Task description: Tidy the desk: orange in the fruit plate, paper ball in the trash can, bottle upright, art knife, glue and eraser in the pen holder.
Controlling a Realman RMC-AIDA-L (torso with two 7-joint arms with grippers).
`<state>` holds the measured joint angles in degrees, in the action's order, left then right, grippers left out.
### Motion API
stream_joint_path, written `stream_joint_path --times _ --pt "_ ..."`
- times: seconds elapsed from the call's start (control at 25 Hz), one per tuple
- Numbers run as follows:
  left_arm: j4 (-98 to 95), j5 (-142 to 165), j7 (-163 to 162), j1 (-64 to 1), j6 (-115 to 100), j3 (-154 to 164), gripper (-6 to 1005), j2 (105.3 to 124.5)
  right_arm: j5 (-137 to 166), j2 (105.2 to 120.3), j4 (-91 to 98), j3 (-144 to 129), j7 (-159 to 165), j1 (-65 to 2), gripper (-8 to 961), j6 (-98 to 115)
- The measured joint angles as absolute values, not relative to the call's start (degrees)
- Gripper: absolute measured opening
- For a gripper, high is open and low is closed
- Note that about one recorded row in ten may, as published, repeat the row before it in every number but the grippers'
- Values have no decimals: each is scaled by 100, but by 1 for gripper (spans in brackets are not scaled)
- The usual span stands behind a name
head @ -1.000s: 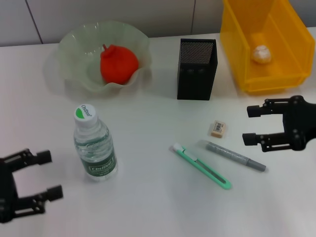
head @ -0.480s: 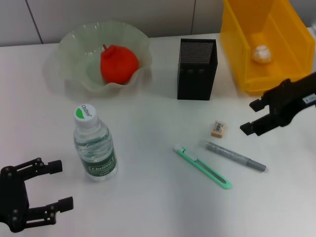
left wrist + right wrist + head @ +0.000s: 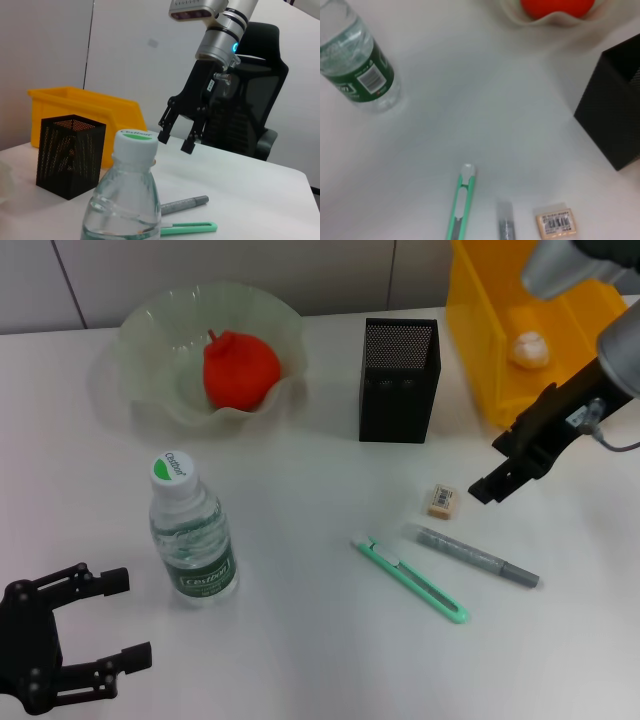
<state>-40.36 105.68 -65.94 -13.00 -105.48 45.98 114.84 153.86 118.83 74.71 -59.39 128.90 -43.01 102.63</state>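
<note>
My right gripper (image 3: pixel 497 468) has its fingers spread apart and empty, tips pointing down toward the bench, with the eraser (image 3: pixel 442 501) lying just beside and below them, not touched. The grey glue stick (image 3: pixel 477 557) lies a little nearer the front edge, and the green knife (image 3: pixel 409 578) lies alongside it. The black pen holder (image 3: pixel 399 380) stands toward the back edge, with the yellow bin (image 3: pixel 520 360) in the back right corner holding the paper ball (image 3: pixel 528 347). The orange (image 3: pixel 239 370) sits in the plate (image 3: pixel 140 350) at the back left, and the bottle (image 3: pixel 191 534) stands upright. Since a second ago, the right gripper has swung from level to tipped downward and moved in toward the eraser. My left gripper (image 3: pixel 95 630), fingers open, hovers at the front left corner.
</note>
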Motion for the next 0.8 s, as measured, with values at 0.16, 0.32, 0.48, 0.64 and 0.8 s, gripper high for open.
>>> stream_joint_path --times 0.16,0.32,0.48,0.64,0.8 --pt "-4031 10568 -6591 -1307 -10546 4586 843 11493 15612 11886 7237 -6305 13177 -4514 750 10204" --pt "-4029 10568 -6538 -1317 -10547 4610 843 11502 15728 11891 6859 -6582 13415 -4717 748 10038" --pt "-4029 10568 -6450 -1303 -10547 4614 843 11507 15768 11906 6489 -6867 13582 -4864 749 9782" --pt "-4025 10567 -6402 -1277 -10523 4612 842 11508 15563 11937 6095 -6964 13673 -5073 749 9647" --pt "-4025 10566 -6400 -1259 -10505 4614 842 11506 15293 11956 5701 -7541 14054 -5265 750 9224"
